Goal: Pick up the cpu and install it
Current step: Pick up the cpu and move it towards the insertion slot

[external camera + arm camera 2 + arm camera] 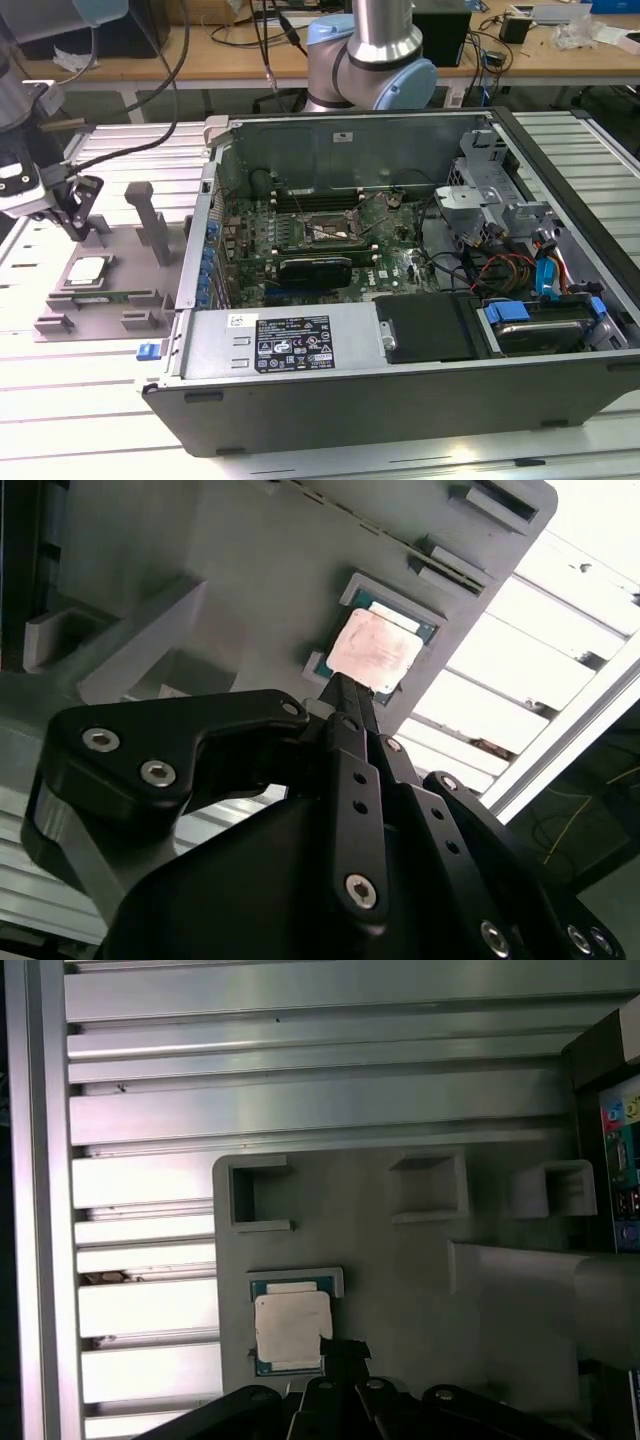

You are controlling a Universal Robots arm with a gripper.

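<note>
The cpu [88, 268] is a small square chip with a pale metal top. It lies flat in a recess of the grey holder plate [130, 262], on the exterior view's left, outside the computer case [400, 395]. My gripper [79, 222] hangs just above and behind it, fingers shut and holding nothing. Both wrist views show the cpu [372, 652] [292, 1327] just past the tip of my gripper [345, 687] [343, 1348], with no contact visible. Inside the case, the dark square motherboard socket [322, 232] sits mid-board.
Grey posts [150, 218] stand up from the holder plate close beside the gripper. A long black expansion card [315, 268] lies below the socket. Drive bays and cables [510, 270] occupy the case on the exterior view's right. The arm's base [370, 60] stands behind the case.
</note>
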